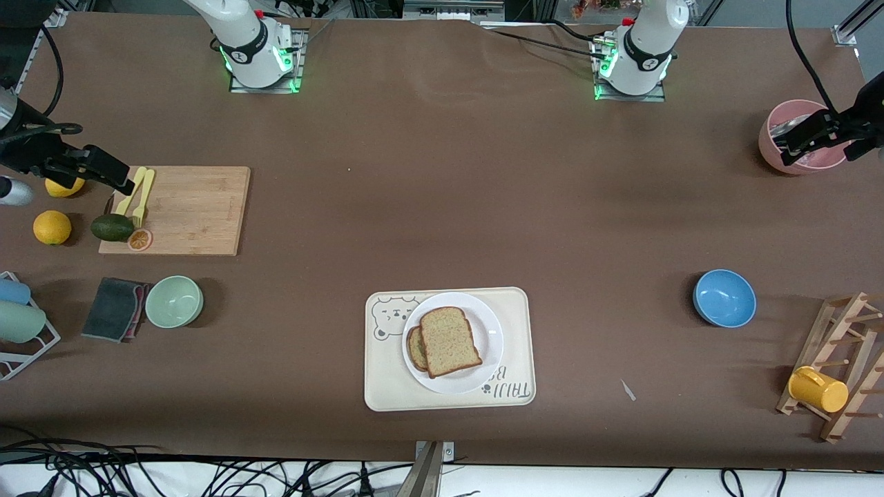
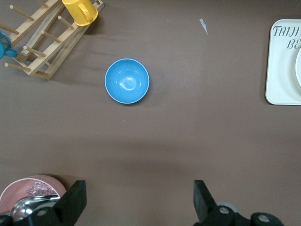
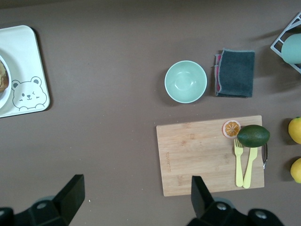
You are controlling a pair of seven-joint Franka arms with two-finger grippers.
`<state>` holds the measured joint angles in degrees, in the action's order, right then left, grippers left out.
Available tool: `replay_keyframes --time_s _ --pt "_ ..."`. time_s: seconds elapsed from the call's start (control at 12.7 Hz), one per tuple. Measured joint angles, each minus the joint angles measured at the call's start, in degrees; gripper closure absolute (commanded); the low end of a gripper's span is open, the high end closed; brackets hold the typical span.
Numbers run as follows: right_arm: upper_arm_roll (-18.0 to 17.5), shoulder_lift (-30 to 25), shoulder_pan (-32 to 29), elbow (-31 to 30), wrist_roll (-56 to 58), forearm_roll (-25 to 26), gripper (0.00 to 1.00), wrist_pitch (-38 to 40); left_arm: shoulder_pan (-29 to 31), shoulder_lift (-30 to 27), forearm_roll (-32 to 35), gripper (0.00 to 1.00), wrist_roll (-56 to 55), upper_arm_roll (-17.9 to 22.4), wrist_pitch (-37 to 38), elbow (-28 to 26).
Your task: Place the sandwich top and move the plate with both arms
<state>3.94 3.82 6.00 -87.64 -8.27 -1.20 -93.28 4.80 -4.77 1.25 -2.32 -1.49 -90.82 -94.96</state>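
Sandwich top (image 1: 449, 340) lies on white plate (image 1: 492, 335) on bear tray (image 1: 514, 304), mid-tabletop; bread soft, light; plate stiff, slippery: grip opposite rim edges; left hand (image 2: 136, 203) over pink bowl (image 1: 779, 124), right hand (image 3: 134, 201) over cutting board (image 1: 197, 207) edge, both with fingers apart.

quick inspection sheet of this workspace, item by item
surface: brown table, a small pale scrap on it
job's things: speckled tan bread slice lies atop another slice on the round white plate, which sits on the cream bear tray
clutter: blue bowl, green bowl, wooden cutting board, wooden mug rack
grippers: left hand open, over the pink bowl; right hand open, over the board's end
cables: black leads between the bases
surroundings: white floor with tangled black cables, equipment along the back edge
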Motion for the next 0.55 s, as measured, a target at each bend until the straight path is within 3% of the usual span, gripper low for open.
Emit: replay_keyframes --time_s 0.55 --pt "0.03 0.00 0.00 0.01 1.88 0.00 0.00 1.91 0.14 4.07 0.00 0.00 -1.96 0.02 -0.17 3.13"
